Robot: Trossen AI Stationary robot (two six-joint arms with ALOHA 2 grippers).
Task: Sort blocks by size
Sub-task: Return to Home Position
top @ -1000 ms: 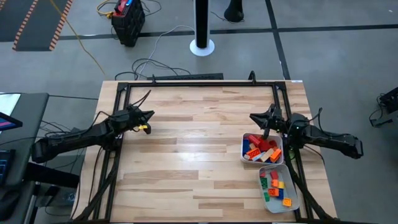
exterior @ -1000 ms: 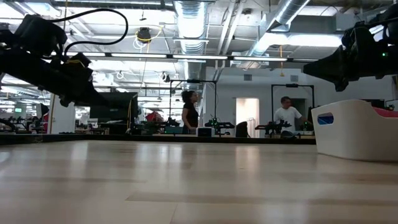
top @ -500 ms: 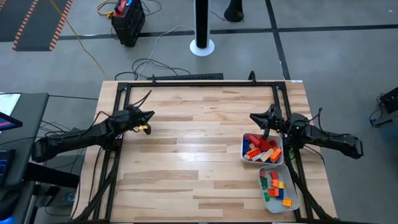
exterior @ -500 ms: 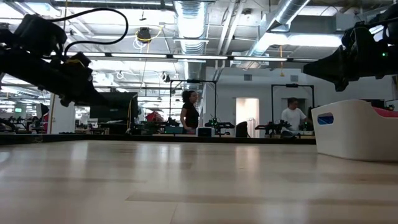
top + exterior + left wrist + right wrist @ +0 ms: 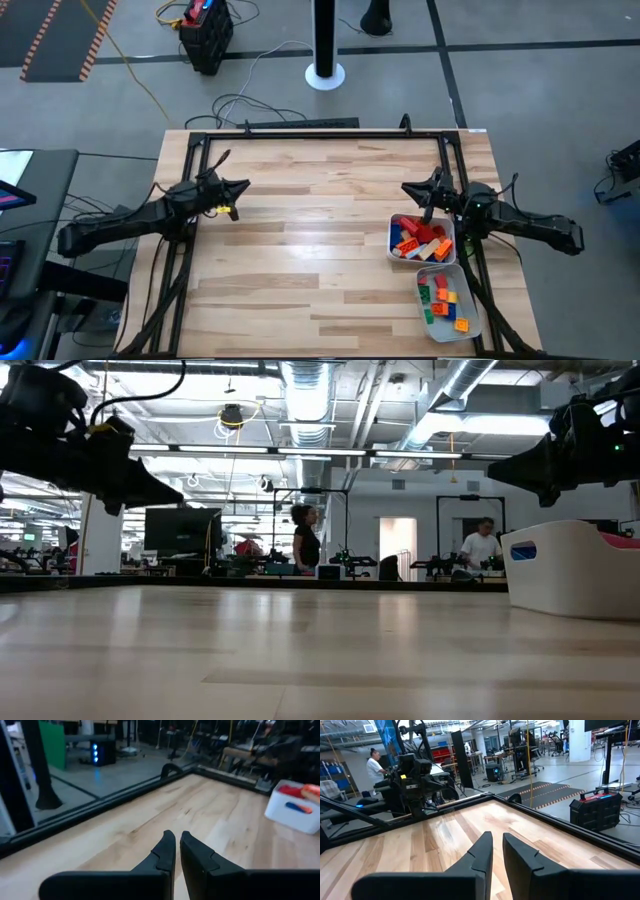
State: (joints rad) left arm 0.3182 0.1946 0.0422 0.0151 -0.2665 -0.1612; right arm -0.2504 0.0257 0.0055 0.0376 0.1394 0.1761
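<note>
The tabletop (image 5: 300, 260) is bare wood across its middle and left. A black rail (image 5: 320, 133) runs along its far edge and down both sides. All the blocks (image 5: 420, 238) lie in two white trays against the right rail. The far tray (image 5: 390, 246) holds red, orange, tan and blue pieces. The near tray (image 5: 420, 298), just beside it towards the front right corner, holds smaller green, red, orange, yellow and blue ones. No block lies loose on the wood.

The left pincer (image 5: 240, 187) hangs over the left edge, pointing inward, well clear of the surface. It is clenched on nothing, with only a thin slit between its fingers. The right pincer (image 5: 408, 188) hangs just beyond the far tray's far corner, near the right rail and above the tray's rim. It is likewise empty, but its fingers stand slightly apart. The whole span of wood lies open between the two.

Against a second ago, the left arm has lifted: in the low view its tip sits higher and a little further inward. The right arm and both trays are unchanged. A person (image 5: 484, 546) in a white top, in the room behind, has stepped to the right.
</note>
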